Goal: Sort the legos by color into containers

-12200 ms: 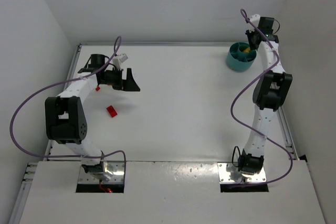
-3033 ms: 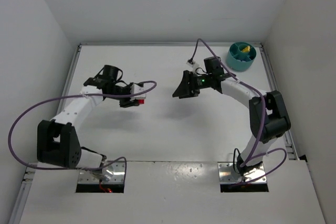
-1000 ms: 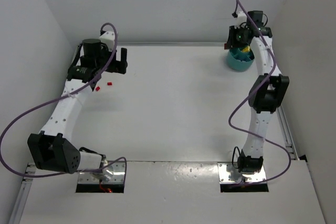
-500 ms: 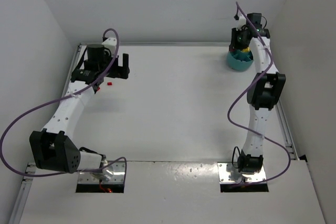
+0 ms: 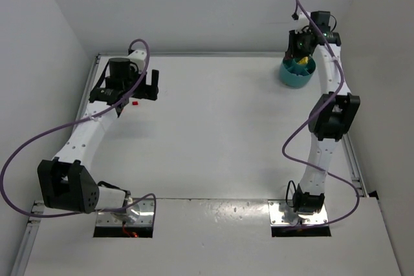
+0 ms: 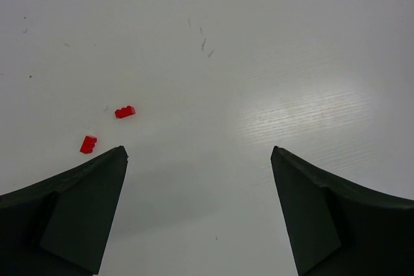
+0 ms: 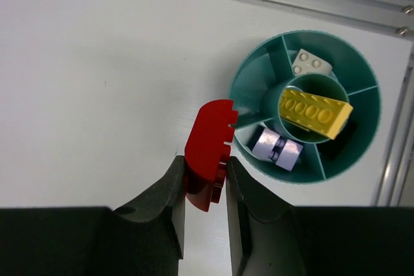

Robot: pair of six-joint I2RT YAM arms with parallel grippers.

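Left claw [image 6: 198, 153]: fingers spread wide apart with nothing between them; it hangs over the bare table [image 6: 259, 43], at about 10 o'clock from the table's middle in the overhead view.
Loose red bricks [image 6: 125, 112]: two small ones lie flat on the table, apart from each other, at about 10 o'clock from the gap between the left fingers. The nearer one [image 6: 88, 144] lies close to the tip of the finger on the left of that view. Neither is inside the gap.
Right claw [image 7: 204, 161]: clamped on a red brick [image 7: 208, 140], one finger on each flat side. The brick stands on end and juts out past the fingertips.
Right arm: stretched out to the far right corner, about 1 o'clock from the table's middle.
Teal tub [image 7: 252, 85]: stands on the table in that corner, close to the metal rail.
Held brick against tub: in the wrist view its top end overlaps the rim at 9 o'clock. Its height above the rim cannot be told.
Centre cup: a yellow brick [image 7: 315, 113] lies tilted across it, one end poking out toward 4 o'clock.
Outer compartment, 12 o'clock: a white brick [image 7: 310, 63].
Outer compartment, 7 o'clock: a pale piece [image 7: 277, 148], whitish with a darker band.
Outer compartment, 5 o'clock: in shadow; contents cannot be told.
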